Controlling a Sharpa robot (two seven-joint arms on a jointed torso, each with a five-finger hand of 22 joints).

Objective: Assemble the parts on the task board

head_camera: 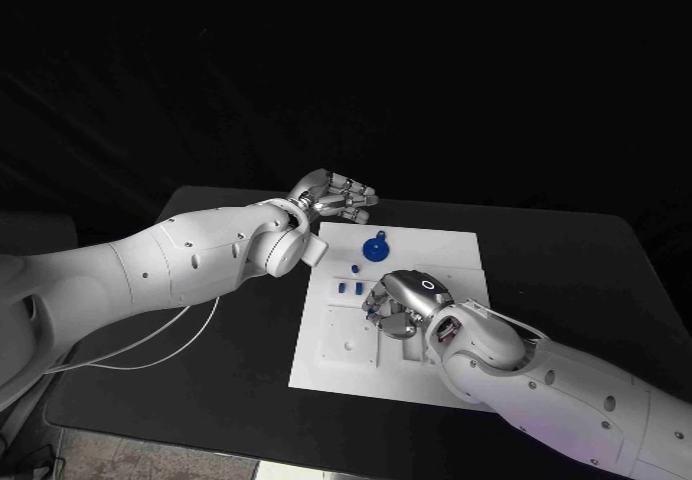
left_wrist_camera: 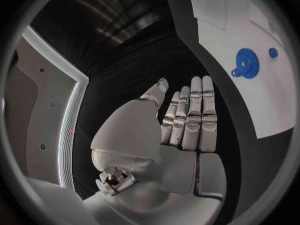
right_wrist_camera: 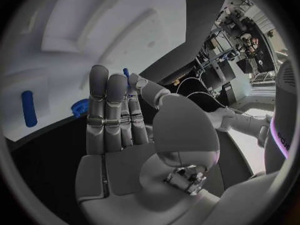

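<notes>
Head view: right robot hand (head_camera: 404,300) pinches a small, light, stiff, slippery blue part (right_wrist_camera: 127,75); left robot hand (head_camera: 335,197) empty, fingers apart.

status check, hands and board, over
Left hand open, off the task board's far-left corner, holding nothing. Right hand low over mid-board, a small blue part pinched at its fingertips. Blue gear lies loose on the board. Nothing blocking.
</notes>
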